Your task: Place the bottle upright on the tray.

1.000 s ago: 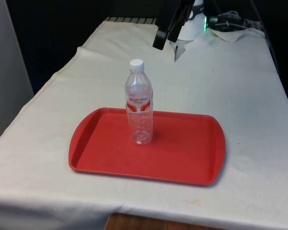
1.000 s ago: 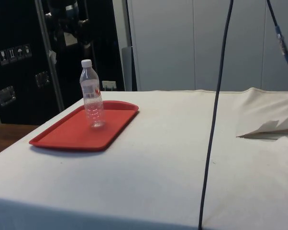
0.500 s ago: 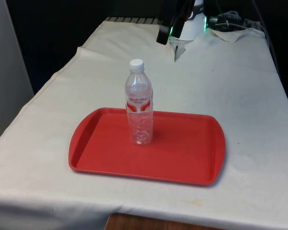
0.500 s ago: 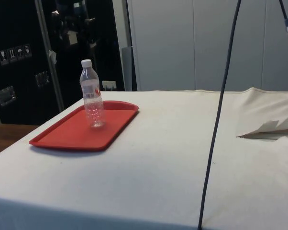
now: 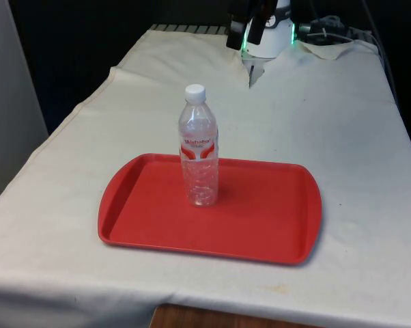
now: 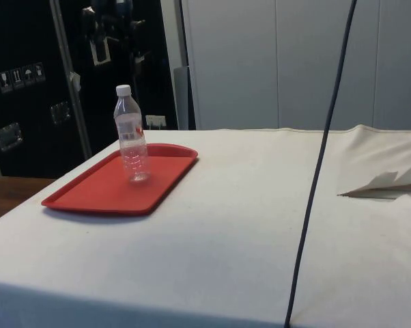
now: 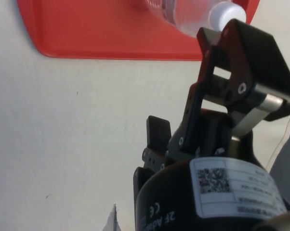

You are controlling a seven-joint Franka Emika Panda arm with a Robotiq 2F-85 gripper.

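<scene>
- A clear plastic water bottle [image 5: 199, 147] with a white cap and a red-and-white label was seen standing upright on a red tray [image 5: 267, 225], left of the tray's middle in the front view and nearer the tray's far edge than its near one.
- In the side view the same bottle [image 6: 131, 137] was seen upright on the tray [image 6: 96, 195], with nothing touching it.
- The tray was laid flat on the white cloth of the desk [image 5: 328, 123], towards the desk's near end in the front view.
- The black pincer [image 5: 245, 27] was seen raised high over the desk's far end, well apart from the bottle and the tray.
- In the side view the pincer [image 6: 113, 31] was made out against the dark cabinets, well above the bottle's cap.
- In the wrist view the bottle's cap and neck [image 7: 203, 14] and a part of the tray [image 7: 97, 33] were seen beyond the pincer [image 7: 193, 101].
- Nothing was held by the pincer; its fingers stood wide apart.
- A dark cable [image 6: 321, 171] was seen hanging across the side view, in front of the desk.
</scene>
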